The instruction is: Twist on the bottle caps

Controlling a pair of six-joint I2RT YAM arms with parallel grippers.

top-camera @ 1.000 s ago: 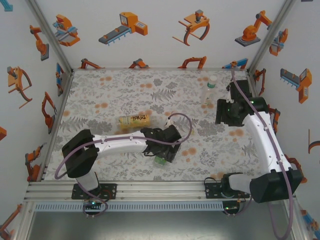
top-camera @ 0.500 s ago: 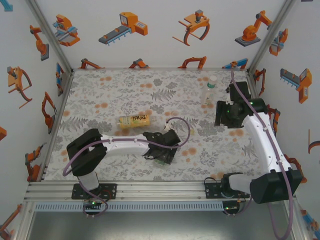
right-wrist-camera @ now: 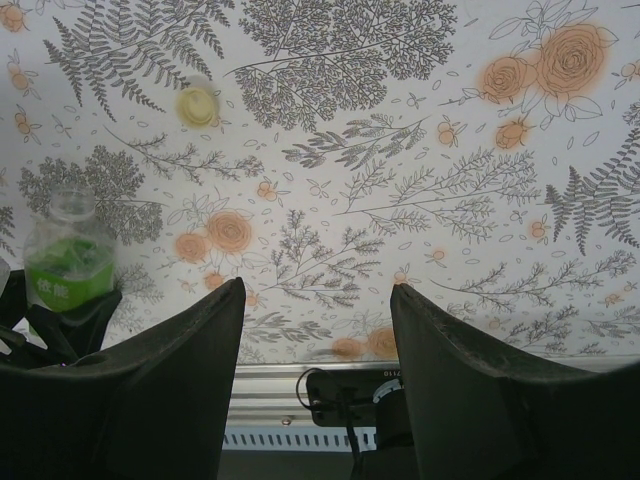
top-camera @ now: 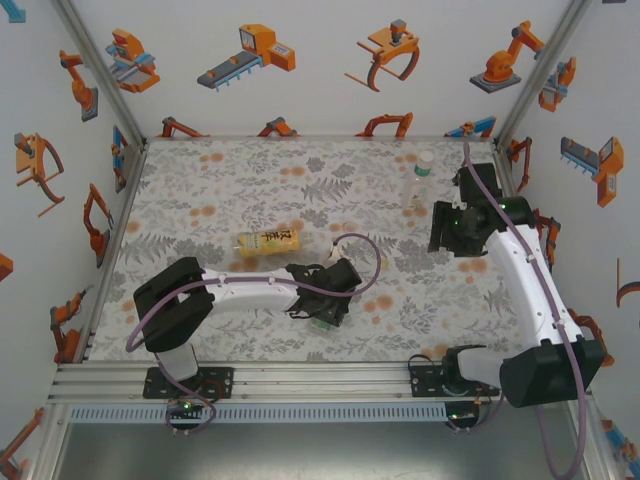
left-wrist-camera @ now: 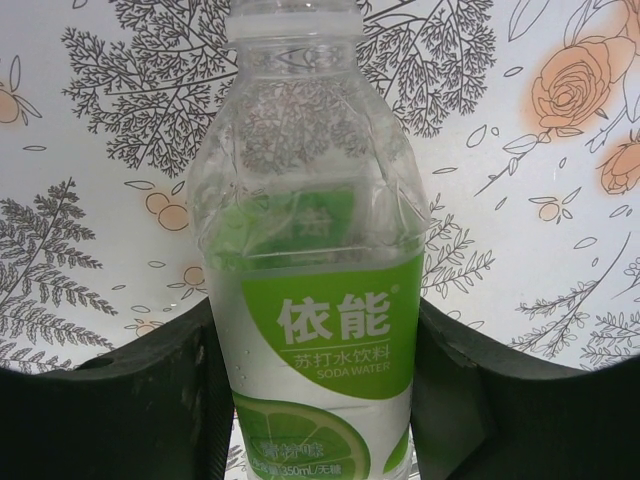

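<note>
Green-labelled and otherwise clear, the soda bottle sits between the black fingers of the left end effector, which press against both of its sides, clamped on the label. Its neck points away from the wrist, and the very top is cut off by the edge of the left wrist view, so I cannot tell whether it is capped. From above, this end effector is low over the floral worktop, near its middle and toward the near edge. An amber bottle lies on its side just beyond it, to the left. A third bottle stands upright at the far right. The right end effector hangs above the worktop with its fingers apart and nothing between them. Its camera looks back at the soda bottle in the left grip. It also sees a pale yellow cap lying loose on the worktop, apart from that bottle.
</note>
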